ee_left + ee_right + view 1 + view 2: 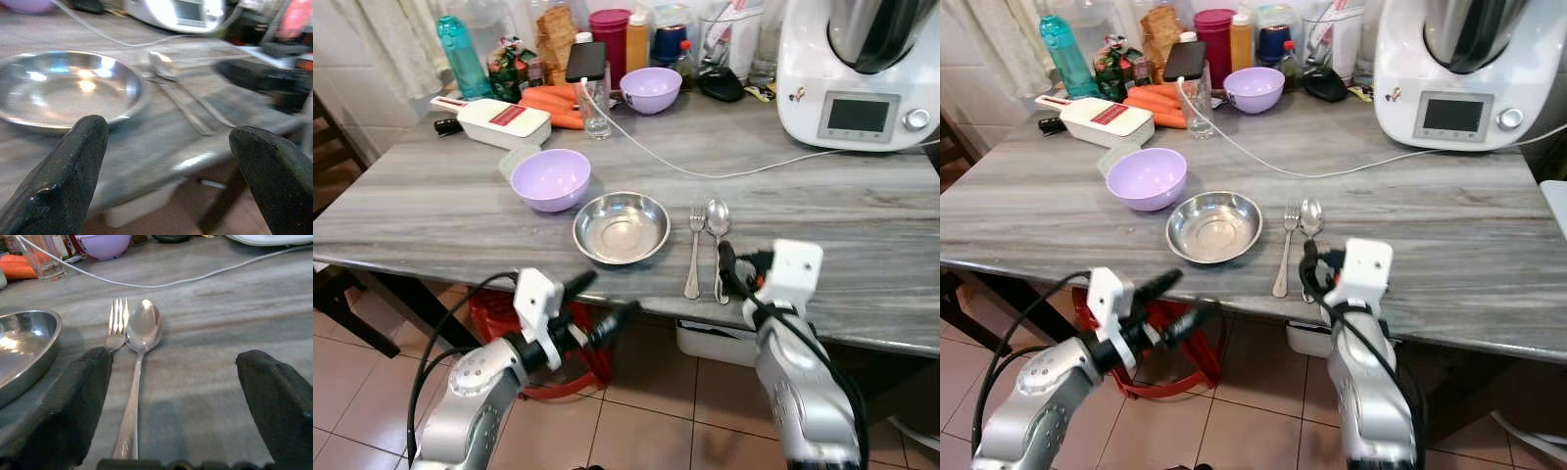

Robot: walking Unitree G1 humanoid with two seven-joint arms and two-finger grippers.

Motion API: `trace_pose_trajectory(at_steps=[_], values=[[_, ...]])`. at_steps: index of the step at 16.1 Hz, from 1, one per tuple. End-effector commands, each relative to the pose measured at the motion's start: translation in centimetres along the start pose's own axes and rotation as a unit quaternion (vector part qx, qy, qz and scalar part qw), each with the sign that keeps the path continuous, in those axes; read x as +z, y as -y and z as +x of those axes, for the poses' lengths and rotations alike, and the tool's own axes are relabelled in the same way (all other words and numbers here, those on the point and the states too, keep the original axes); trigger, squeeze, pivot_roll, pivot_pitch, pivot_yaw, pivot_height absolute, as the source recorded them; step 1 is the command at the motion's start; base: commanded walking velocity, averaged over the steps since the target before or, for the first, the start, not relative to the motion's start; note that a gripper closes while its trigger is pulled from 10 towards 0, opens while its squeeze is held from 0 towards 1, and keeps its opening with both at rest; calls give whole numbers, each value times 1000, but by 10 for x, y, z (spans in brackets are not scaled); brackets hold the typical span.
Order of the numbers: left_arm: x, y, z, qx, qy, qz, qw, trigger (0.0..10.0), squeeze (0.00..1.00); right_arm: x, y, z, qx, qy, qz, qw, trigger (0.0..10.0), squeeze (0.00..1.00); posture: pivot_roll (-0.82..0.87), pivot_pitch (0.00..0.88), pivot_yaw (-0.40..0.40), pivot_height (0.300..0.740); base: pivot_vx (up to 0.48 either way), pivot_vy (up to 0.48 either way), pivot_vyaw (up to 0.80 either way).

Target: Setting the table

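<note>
Both grippers — left gripper (602,305), right gripper (171,396) — seemingly hover, jaws spread.

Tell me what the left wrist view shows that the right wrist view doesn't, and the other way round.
Left wrist view alone: the screen of the white kitchen machine at the back of the table, and the right gripper as a dark blurred shape past the cutlery.

Right wrist view alone: a clear glass, orange carrots and a purple bowl at the far side.

Both: the steel plate, the fork and spoon lying side by side next to it, the white cable across the grey table, and each gripper's own two black fingers spread apart.
</note>
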State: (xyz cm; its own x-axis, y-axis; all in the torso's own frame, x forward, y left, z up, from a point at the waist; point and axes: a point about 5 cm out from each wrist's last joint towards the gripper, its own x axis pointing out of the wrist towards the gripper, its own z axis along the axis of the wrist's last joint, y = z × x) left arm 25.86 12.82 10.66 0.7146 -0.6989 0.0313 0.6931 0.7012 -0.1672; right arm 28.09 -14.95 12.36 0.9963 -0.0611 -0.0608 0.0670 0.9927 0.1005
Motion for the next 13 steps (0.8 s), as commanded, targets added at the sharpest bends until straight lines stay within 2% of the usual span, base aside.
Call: trace_pose_trajectory(at_steps=[1,3,4,5,6,7,9,11,13], values=[[4,-12,-2,48,6,17,999,10000,0,5,-4,-3,13,8,0,1000,10000,1000,-128,41,106,740,0,0,0],[20,-36,-5,185,46,62,980,10000,0,11,7,-11,-3,39,-12,999,10000,1000,-123,43,93,740,0,0,0],[27,-41,-6,222,65,54,971,10000,0,14,11,-14,-8,48,-19,999,10000,1000,-122,45,89,740,0,0,0],[30,-45,-7,252,67,66,963,10000,0,15,14,-16,-16,48,-16,999,10000,1000,-120,44,85,740,0,0,0],[29,-45,-9,278,65,76,955,10000,0,16,14,-20,-9,56,-30,998,10000,612,-119,43,80,740,0,0,0],[22,-46,-14,310,54,90,945,10000,0,20,12,-21,-3,70,-42,997,10000,0,-119,43,80,740,0,0,0],[13,-44,-23,341,41,111,933,10000,0,25,9,-25,5,89,-64,994,10000,0,-115,40,74,740,0,0,0],[4,-44,-36,355,26,114,928,10000,0,24,9,-30,8,92,-74,993,10000,0,-113,40,73,740,0,0,0],[1,-45,-42,362,17,113,925,10000,0,19,11,-34,7,86,-77,993,10000,0,-113,40,73,740,0,0,0]])
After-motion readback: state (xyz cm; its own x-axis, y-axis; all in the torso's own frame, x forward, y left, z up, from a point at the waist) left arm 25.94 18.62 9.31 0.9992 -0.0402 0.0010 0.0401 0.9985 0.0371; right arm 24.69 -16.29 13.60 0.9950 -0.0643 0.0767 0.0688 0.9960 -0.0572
